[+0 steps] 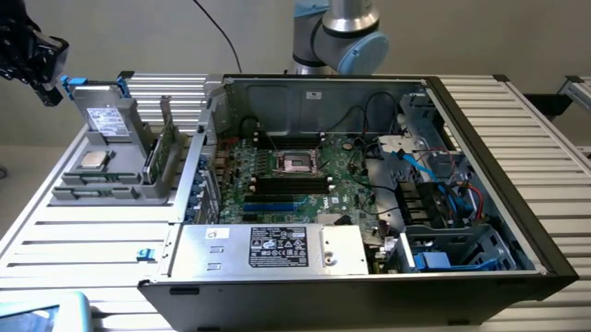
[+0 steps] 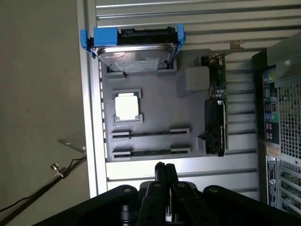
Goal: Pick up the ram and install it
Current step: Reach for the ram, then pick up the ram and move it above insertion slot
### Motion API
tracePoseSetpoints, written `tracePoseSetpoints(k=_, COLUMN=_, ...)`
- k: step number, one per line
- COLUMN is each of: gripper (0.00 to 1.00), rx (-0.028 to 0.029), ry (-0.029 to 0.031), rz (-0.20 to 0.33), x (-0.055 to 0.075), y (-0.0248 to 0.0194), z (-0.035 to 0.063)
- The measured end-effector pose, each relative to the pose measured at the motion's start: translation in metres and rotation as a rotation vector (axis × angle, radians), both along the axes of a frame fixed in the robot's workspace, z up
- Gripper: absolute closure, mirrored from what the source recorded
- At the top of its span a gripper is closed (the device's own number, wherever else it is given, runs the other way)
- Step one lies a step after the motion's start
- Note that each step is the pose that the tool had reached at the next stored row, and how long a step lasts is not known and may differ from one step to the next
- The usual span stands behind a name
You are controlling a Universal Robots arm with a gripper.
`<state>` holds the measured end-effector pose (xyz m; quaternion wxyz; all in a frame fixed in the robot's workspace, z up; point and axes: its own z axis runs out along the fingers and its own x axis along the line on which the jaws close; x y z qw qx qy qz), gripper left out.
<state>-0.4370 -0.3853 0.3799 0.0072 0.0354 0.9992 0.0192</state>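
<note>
Your hand [image 2: 164, 166] is pressed together and holds nothing, hovering clear of the grey holder [image 2: 160, 108] on the worktop [image 1: 55, 242]. The ram [image 2: 150, 133] stands on edge in that holder's slots, beside the silver processor [image 2: 127, 106], at nine o'clock from the open case [image 1: 369, 297] in the exterior view.

Open air above the ram [image 2: 149, 133]; upright card [image 2: 215, 128] just beside, upright drive [image 2: 134, 56] beyond.
</note>
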Motion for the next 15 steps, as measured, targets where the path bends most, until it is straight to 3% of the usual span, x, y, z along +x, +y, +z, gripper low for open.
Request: tracePoseSetpoints(k=15, gripper=0.89, rx=0.0, ry=0.0007, rz=0.01, x=-0.0001, y=0.0016, z=0.0)
